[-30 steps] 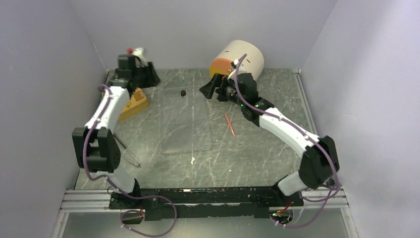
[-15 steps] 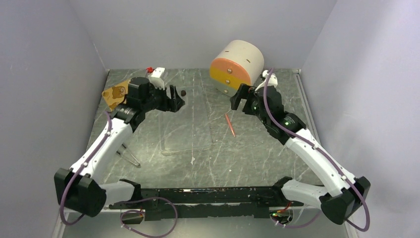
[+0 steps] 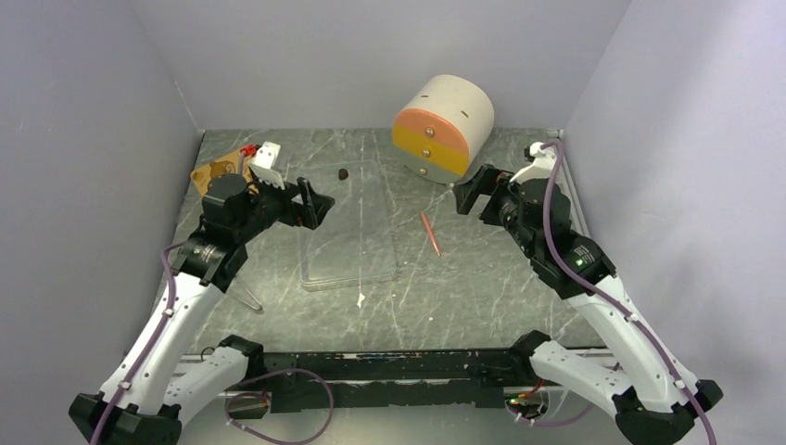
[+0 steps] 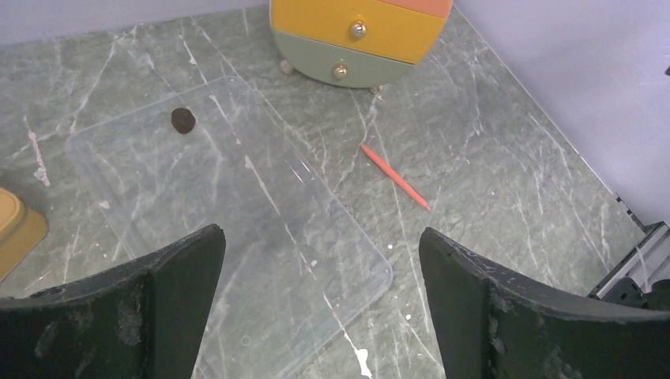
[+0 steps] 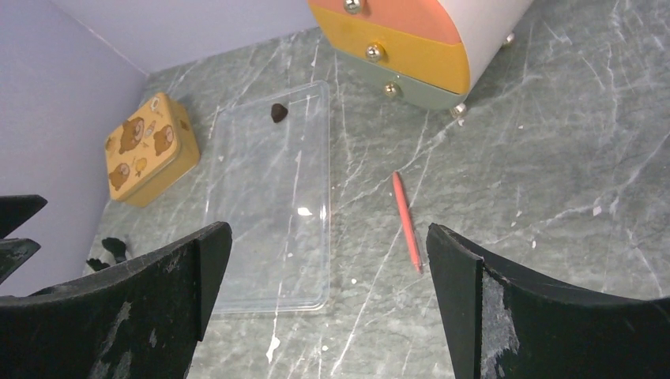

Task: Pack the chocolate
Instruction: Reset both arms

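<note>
One dark brown chocolate lies at the far edge of a clear flat tray; it also shows in the left wrist view, chocolate, and the right wrist view, chocolate. My left gripper hovers open over the tray's left edge, near side of the chocolate, with nothing between its fingers. My right gripper hangs open and empty near the drawer unit, far from the chocolate. Both grippers' jaws stand wide: left gripper, right gripper.
A round drawer unit with orange and yellow fronts stands at the back. A golden-brown bear tin sits at the rear left. A thin orange-red stick lies right of the tray. A metal wire tool rests front left.
My left gripper moved away from the golden tin, swung over the tray's left edge and opened wide. The right arm drew back from the drawer unit, still open.
</note>
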Controlling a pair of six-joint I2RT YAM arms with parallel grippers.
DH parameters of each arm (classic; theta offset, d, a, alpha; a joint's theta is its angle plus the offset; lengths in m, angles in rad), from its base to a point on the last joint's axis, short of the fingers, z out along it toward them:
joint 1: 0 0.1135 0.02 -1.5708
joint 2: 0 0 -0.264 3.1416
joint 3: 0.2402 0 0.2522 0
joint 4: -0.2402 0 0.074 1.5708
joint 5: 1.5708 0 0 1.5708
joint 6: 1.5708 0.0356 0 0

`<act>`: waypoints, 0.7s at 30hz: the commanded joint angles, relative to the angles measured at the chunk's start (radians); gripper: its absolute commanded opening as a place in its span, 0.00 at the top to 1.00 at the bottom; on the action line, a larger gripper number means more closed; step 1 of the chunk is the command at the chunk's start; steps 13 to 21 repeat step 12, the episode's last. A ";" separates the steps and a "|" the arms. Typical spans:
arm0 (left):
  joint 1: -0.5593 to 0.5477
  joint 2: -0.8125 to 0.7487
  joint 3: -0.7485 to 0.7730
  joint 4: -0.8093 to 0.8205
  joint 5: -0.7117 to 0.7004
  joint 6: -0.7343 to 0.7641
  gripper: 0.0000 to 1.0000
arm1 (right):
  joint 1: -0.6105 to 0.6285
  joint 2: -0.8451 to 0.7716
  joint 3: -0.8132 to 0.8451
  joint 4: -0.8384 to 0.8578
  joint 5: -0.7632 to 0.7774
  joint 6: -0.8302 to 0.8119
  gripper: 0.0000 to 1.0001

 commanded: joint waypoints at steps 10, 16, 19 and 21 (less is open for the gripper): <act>-0.003 -0.048 0.010 -0.029 -0.066 0.013 0.03 | -0.001 -0.002 -0.017 0.011 -0.034 0.013 0.01; -0.003 -0.054 0.010 -0.031 -0.066 0.010 0.03 | -0.002 -0.004 -0.020 0.011 -0.026 0.015 0.00; -0.003 -0.054 0.010 -0.031 -0.066 0.010 0.03 | -0.002 -0.004 -0.020 0.011 -0.026 0.015 0.00; -0.003 -0.054 0.010 -0.031 -0.066 0.010 0.03 | -0.002 -0.004 -0.020 0.011 -0.026 0.015 0.00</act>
